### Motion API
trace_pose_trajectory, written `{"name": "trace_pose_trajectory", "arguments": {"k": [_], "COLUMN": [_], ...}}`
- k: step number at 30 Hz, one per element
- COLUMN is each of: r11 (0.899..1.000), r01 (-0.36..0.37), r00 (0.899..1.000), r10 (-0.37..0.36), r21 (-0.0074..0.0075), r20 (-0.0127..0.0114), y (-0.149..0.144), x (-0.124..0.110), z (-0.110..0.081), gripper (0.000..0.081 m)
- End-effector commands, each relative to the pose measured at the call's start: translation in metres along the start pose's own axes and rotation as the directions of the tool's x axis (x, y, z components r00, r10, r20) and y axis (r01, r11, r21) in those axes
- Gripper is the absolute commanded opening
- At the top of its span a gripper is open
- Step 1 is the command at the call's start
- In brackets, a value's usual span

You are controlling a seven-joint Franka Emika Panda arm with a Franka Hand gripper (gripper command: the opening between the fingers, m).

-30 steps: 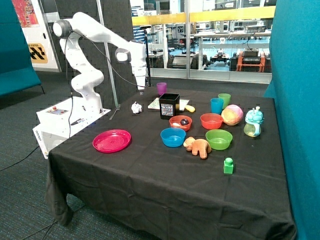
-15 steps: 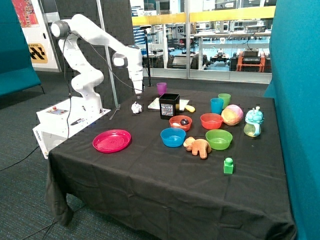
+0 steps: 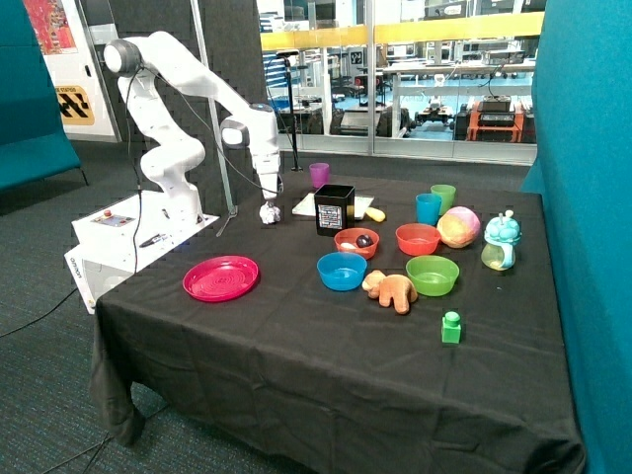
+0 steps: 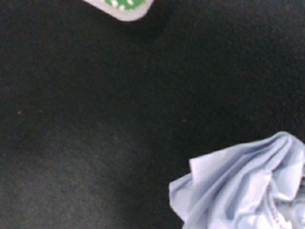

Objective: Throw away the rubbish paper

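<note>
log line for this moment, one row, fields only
phase: approach | gripper: just above crumpled paper ball, not gripping | black box: beside it | paper ball: on table

Our white jointed arm (image 3: 188,84) bent over, wrist angled down, our gripper (image 3: 269,197) held low.
</note>
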State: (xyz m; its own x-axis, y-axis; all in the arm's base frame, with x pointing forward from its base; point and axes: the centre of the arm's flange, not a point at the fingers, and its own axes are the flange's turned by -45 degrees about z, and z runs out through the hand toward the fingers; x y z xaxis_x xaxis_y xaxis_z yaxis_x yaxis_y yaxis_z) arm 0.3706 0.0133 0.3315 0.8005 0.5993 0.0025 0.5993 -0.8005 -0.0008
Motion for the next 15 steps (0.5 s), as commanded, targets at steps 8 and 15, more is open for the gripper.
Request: {"name": "trace_pose_trajectory", "arguments": {"k": [8,15], "r11": [1.000,0.999], "r01": [-0.016,-0.037], "r00": [1.000,0.999], "r10": [0.016,0.037], "r21": [-0.0009,-0.0009], "r20": [0.0025,0.0025], "y": [0.005,0.004], "x": [-0.004,-0.009], "z": [0.023,0.031], "gripper": [0.0757,0.0755]}}
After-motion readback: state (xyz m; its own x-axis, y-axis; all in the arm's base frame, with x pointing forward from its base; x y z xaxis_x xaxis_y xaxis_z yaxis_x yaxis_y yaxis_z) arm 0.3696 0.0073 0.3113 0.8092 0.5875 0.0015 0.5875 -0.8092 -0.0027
